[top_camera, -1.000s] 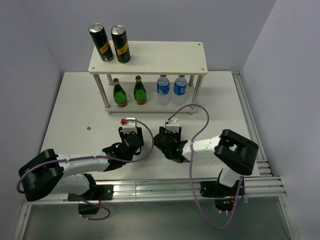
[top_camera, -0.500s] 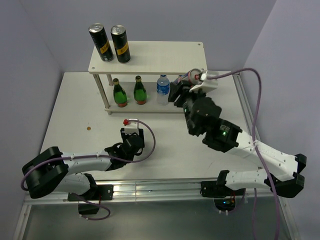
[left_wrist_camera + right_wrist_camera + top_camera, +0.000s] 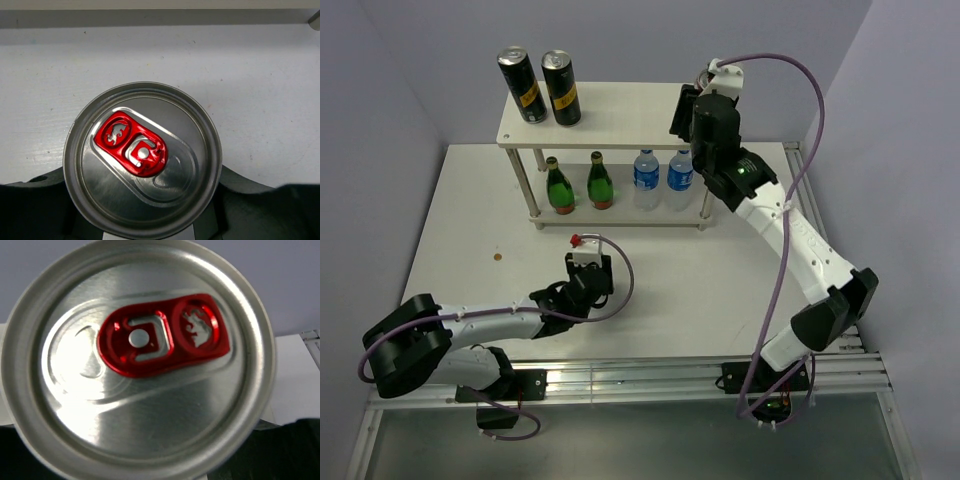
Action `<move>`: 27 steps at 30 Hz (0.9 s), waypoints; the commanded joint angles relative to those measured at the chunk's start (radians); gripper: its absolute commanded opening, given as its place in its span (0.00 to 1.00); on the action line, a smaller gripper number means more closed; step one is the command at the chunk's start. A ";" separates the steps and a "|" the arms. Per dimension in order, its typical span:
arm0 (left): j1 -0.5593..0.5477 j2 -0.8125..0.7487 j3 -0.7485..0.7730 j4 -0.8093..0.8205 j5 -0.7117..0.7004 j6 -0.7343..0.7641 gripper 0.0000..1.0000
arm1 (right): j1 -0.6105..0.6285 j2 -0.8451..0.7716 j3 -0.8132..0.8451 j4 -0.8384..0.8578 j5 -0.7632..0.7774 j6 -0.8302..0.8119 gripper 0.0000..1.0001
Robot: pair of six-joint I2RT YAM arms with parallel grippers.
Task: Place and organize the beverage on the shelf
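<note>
Held one red-tabbed can point(image 3: 142, 160) clamped in the left gripper point(image 3: 585, 262), low by the table point(image 3: 470, 220) in front of the shelf. Held a second can point(image 3: 140, 360) pinched in the right gripper point(image 3: 685, 112) above the shelf point(image 3: 620, 115) top's right end; needed lowering upright, well apart from the black cans point(image 3: 542, 88), releasing only once seated

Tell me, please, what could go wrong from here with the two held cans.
1. The right gripper holds a red-tabbed can over the shelf, close to the top board's right end; set off-centre, it might topple off.
2. The left gripper and its second red-tabbed can have only the top board left, so it may bump the black cans.
</note>
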 commanded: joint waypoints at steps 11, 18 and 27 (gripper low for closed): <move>-0.041 -0.042 0.049 0.014 -0.029 -0.035 0.00 | -0.119 0.076 0.092 0.009 -0.146 0.074 0.00; -0.058 -0.039 0.070 -0.003 -0.049 -0.036 0.00 | -0.124 0.102 0.086 -0.016 -0.184 0.091 0.84; -0.069 -0.050 0.068 -0.011 -0.068 -0.041 0.00 | -0.125 0.097 0.044 -0.005 -0.183 0.099 0.92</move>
